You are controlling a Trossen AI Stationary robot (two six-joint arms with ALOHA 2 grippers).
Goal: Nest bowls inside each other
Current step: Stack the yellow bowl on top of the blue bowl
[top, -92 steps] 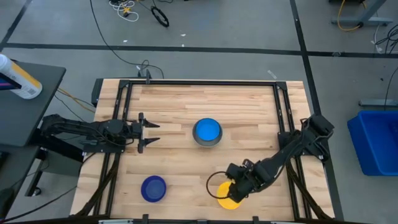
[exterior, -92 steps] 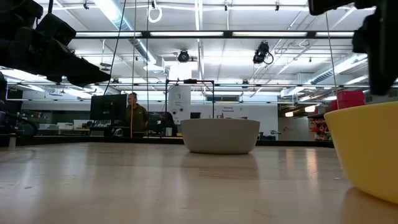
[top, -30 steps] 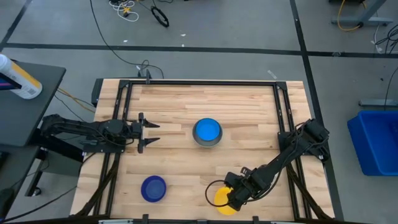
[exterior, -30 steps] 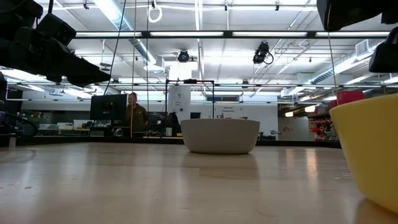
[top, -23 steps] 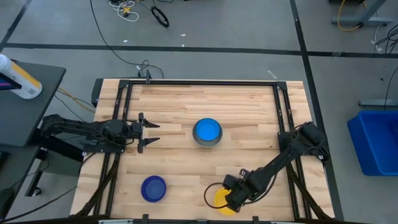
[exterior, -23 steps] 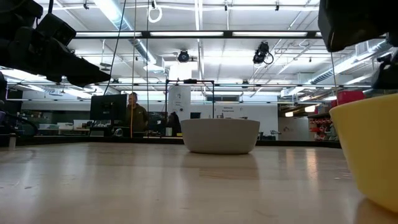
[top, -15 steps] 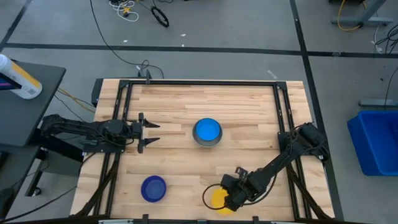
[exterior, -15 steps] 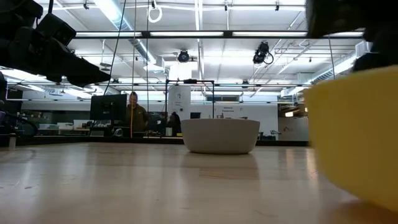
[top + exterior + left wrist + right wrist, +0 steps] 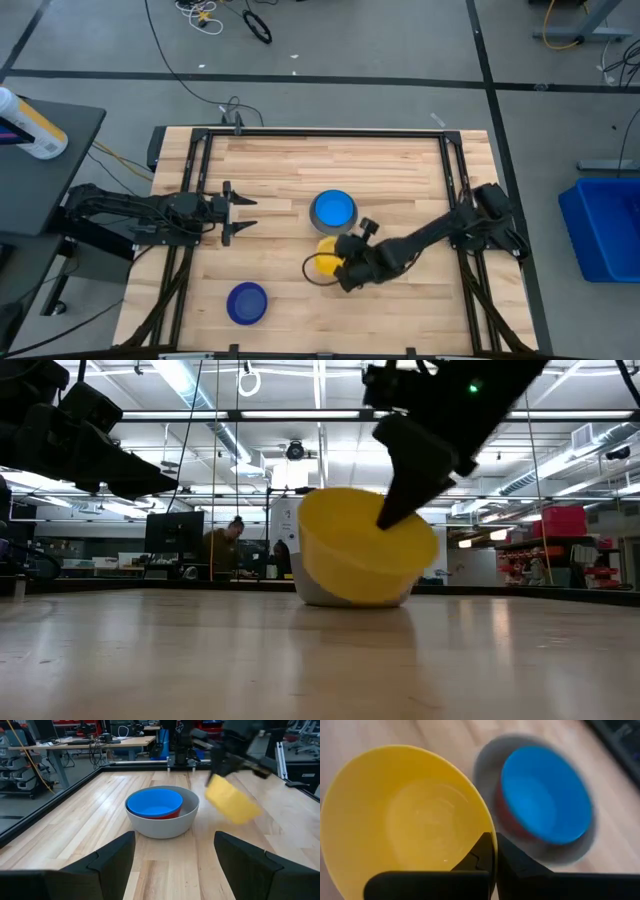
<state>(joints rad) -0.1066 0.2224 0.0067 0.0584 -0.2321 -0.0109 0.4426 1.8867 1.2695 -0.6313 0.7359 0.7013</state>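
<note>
A grey bowl (image 9: 333,222) stands mid-table with a red bowl (image 9: 165,813) and a light blue bowl (image 9: 333,209) nested in it. Just near of it a yellow bowl (image 9: 324,259) hangs tilted, with my right gripper (image 9: 346,264) shut on it. In the low view the yellow bowl (image 9: 355,550) shows in front of the grey one. A dark blue bowl (image 9: 247,303) sits on its base near the near left edge. My left gripper (image 9: 240,212) waits open at the table's left, pointing at the grey bowl. My right gripper pinches the yellow bowl's rim (image 9: 489,827), one finger (image 9: 479,854) inside the bowl and the other outside its wall. The fingers come slanting down from the table's right. The bowl hangs tilted and clear of the table, next to the grey bowl.
Black frame rails (image 9: 200,150) run along the table's sides. A dark cable loop (image 9: 309,276) hangs by the right gripper. A blue bin (image 9: 605,225) stands off the table at right. A person (image 9: 222,545) stands in the room far behind.
My right gripper has swung from the near edge toward the far left with the yellow bowl, up to the grey bowl, turning as it went. The yellow bowl, which sat upright on the table, is now lifted clear and tipped.
</note>
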